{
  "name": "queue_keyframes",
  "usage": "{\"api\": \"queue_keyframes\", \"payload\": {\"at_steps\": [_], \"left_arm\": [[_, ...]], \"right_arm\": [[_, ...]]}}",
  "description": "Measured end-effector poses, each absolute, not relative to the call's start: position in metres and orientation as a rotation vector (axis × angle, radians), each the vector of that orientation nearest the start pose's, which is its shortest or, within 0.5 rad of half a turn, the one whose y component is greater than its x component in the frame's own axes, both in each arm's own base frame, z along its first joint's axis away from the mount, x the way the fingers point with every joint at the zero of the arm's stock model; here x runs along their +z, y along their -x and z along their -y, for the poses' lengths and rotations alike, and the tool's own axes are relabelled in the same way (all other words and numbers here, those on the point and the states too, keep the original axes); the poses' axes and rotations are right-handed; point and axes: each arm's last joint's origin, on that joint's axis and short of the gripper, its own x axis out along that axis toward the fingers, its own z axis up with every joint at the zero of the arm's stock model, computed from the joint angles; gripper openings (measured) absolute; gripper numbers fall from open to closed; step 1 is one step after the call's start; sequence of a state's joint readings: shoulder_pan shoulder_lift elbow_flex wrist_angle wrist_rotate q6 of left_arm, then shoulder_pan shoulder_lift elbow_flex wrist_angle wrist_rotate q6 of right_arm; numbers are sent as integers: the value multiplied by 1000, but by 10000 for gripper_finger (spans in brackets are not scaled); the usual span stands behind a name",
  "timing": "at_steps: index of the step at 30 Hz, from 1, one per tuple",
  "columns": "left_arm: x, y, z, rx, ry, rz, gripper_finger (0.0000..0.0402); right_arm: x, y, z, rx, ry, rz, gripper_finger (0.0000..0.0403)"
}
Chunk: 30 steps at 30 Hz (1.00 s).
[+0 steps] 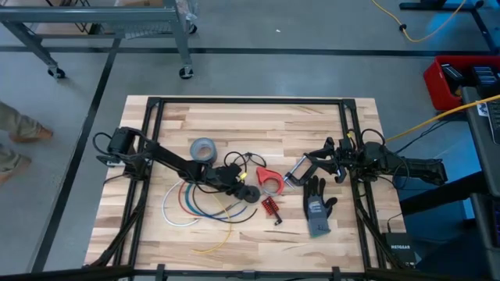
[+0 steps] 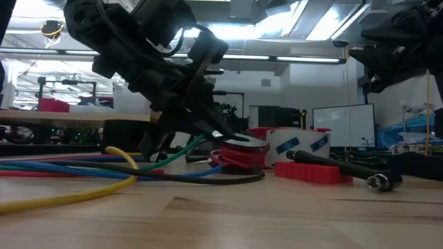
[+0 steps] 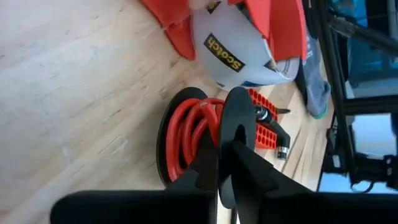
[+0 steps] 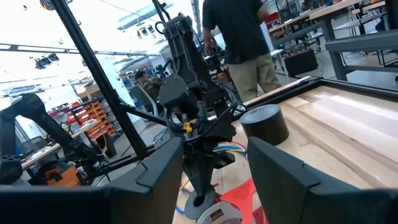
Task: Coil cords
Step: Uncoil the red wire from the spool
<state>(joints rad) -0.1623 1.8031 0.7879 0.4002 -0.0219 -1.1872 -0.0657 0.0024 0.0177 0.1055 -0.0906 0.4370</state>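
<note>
A black spool (image 1: 248, 193) wound with the red cord (image 3: 186, 134) lies near the table's middle, its lower disc on the wood. My left gripper (image 1: 244, 190) is shut on it, seen closest in the left wrist view (image 3: 227, 155). Loose white (image 1: 168, 211), blue (image 1: 186, 203), green (image 2: 187, 149) and yellow (image 1: 223, 234) cords lie in curves on the table left of the spool. My right gripper (image 1: 316, 158) hangs open at the table's right, holding nothing, its fingers wide apart in the right wrist view (image 4: 214, 180). My left gripper pinches the rim of the spool's upper black disc (image 3: 235, 134) between its two fingers. The fingers (image 2: 208, 128) slant down from the table's left. The spool stays on the table with the red coil (image 2: 239, 158) under the pinched disc.
A grey tape roll (image 1: 203, 148) stands behind the arm. A red dispenser with Scotch tape (image 3: 236, 56), a small red ribbed part (image 1: 270, 207) and a grey glove (image 1: 316, 211) lie to the spool's right. A person (image 4: 239, 31) stands beyond the table.
</note>
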Motion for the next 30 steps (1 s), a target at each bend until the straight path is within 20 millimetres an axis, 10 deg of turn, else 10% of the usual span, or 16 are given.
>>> {"api": "queue_keyframes", "payload": {"at_steps": [17, 30], "left_arm": [[206, -314, 33, 8, 571, -471, 4], [234, -310, 37, -208, 333, -317, 4]], "right_arm": [[198, -104, 5, -4, -301, 58, 186], [227, -169, 8, 29, -22, -156, 186]]}}
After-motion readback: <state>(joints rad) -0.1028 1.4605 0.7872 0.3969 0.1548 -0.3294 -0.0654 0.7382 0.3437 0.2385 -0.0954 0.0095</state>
